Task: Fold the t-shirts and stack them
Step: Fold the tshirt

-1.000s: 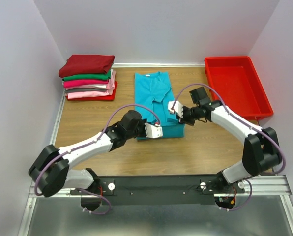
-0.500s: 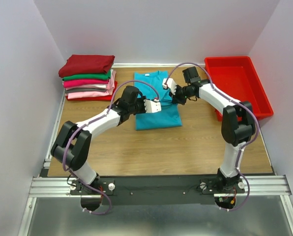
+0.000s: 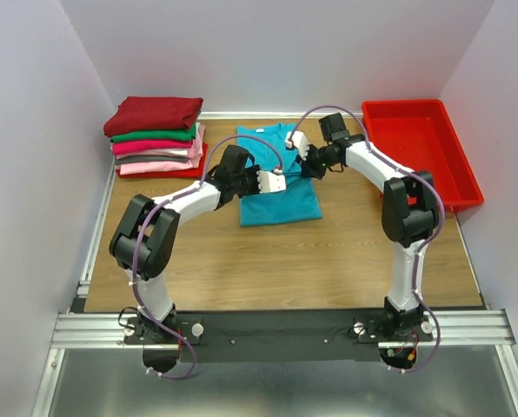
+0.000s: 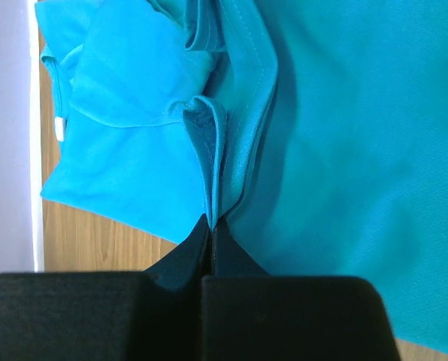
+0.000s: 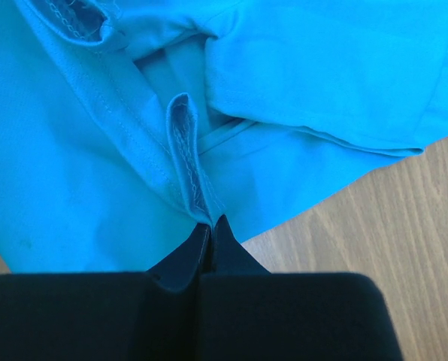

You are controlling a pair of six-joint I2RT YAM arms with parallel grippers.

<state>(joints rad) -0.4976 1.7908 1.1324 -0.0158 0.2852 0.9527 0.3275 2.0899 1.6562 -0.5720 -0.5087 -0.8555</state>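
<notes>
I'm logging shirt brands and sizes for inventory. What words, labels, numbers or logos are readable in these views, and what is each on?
No text can be read in any view.
Teal t-shirt: it has a small white neck tag, too small and blurred to read.
Folded t-shirt stack: no print or label shows.
Red bin: no marking shows.

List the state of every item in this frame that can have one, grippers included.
Teal t-shirt: on the table, partly folded, pinched in two places.
Folded t-shirts: stacked at the far left, dark red on top.
Red bin: upright, nothing inside.
Left gripper: jaws shut on a fold of the teal t-shirt.
Right gripper: jaws shut on a stitched edge of the teal t-shirt.
</notes>
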